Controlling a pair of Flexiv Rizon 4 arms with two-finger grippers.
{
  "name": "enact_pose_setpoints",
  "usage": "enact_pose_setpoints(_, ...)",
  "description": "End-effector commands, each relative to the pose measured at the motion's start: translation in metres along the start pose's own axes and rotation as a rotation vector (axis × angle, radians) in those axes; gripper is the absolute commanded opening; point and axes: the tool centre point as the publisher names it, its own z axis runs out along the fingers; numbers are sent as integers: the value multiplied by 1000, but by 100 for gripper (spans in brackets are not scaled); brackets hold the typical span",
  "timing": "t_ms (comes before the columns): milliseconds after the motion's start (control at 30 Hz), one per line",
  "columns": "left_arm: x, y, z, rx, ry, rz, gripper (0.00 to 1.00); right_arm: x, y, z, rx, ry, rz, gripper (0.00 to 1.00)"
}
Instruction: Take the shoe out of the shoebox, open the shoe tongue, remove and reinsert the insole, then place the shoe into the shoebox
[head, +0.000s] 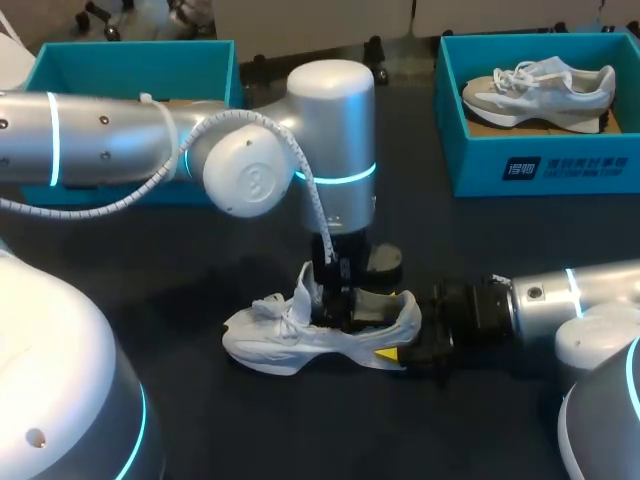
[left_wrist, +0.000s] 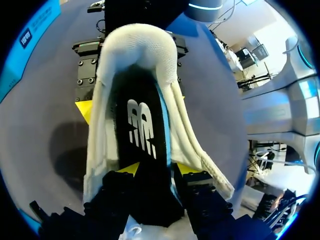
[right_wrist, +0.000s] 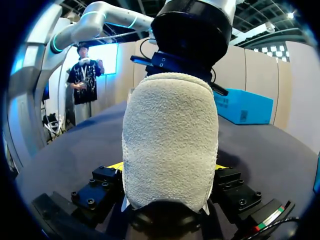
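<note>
Dark tabletop (head: 300, 430), item by item for you. Entry one: white shoe (head: 290, 340), upright on its sole near the table's middle, well apart from both boxes. Its long axis runs side to side across the table, with the toe toward the left arm's side and the heel toward the right arm (head: 570, 290). The tongue (head: 305, 285) stands up just ahead of the opening. Entry two: black insole (left_wrist: 142, 130), lying lengthwise inside the shoe and rising at its near end between the left fingers. It carries a white logo, which is noted but not transcribed. Entry three: left arm (head: 100, 135), entering from the left and dropping straight down into the shoe's opening. The left gripper (left_wrist: 159, 169) has its yellow tips pressed against the insole from both sides, pinching it. Entry four: right gripper (right_wrist: 167, 167), level with the table and clamped on the shoe's heel, with a yellow tip showing at each side of the heel cup. Entry five: left shoebox (head: 130, 65), teal, at the far left. Entry six: right shoebox (head: 540, 170), teal, at the far right. You will see white print on its front wall, too small to make out. Inside it a grey-and-white second shoe (head: 540, 90) lies with its toe toward the box's left end.
</note>
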Motion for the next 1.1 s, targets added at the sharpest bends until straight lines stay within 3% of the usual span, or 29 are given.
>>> enact_pose_setpoints(33,5,0,7,-1,-22,4,44,2,0,1,5,-1,0,0)
enact_pose_setpoints(367,2,-5,19,-12,-133,6,46,2,0,1,5,-1,0,0)
enact_pose_setpoints(733,-18,-11,27,-34,-255,-19,42,2,0,1,5,-1,0,0)
enact_pose_setpoints(800,-23,-12,27,-38,-272,-33,38,2,0,1,5,-1,0,0)
enact_pose_setpoints(933,-31,-11,24,-46,-302,-62,20,2,0,1,5,-1,0,0)
enact_pose_setpoints(1000,-35,-10,22,-46,-311,-77,2,2,0,1,5,-1,0,0)
enact_pose_setpoints(1100,-38,-7,16,-42,-310,-95,0,2,0,1,5,-1,0,0)
